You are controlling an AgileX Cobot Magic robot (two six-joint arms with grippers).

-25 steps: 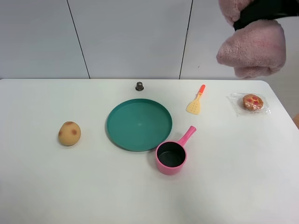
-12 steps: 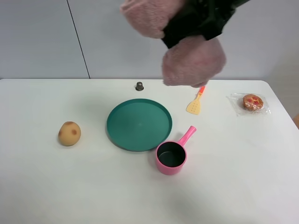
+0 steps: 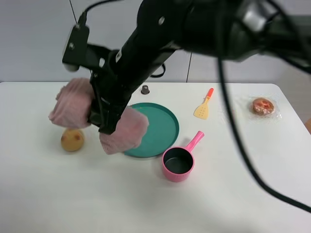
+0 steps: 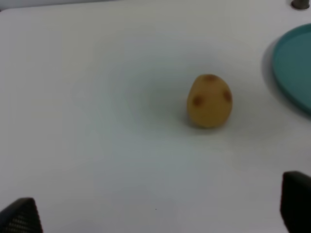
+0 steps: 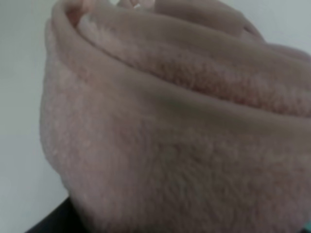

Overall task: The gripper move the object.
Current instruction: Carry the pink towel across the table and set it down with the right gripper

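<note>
The fluffy pink towel [image 3: 125, 132] hangs in two lobes on either side of its pinched middle. My right gripper [image 3: 103, 116], on a bulky black arm reaching across from the upper right, is shut on that middle. It holds the towel well above the table, between the brown potato [image 3: 72, 139] and the left rim of the green plate [image 3: 163, 127]. The towel fills the right wrist view [image 5: 170, 136]. My left gripper [image 4: 158, 213] is open and empty, with its fingertips [image 4: 19, 218] at the corners of the left wrist view, well away from the potato [image 4: 209, 101].
A pink saucepan [image 3: 178, 162] stands in front of the plate. An orange-handled spatula [image 3: 203, 106], a small dark cap [image 3: 145, 89] and a wrapped pastry [image 3: 263, 106] lie farther back and right. The plate's rim shows in the left wrist view [image 4: 296, 58].
My right arm has swung the towel from the upper right, across the scene to the left, and partway down toward the table.
</note>
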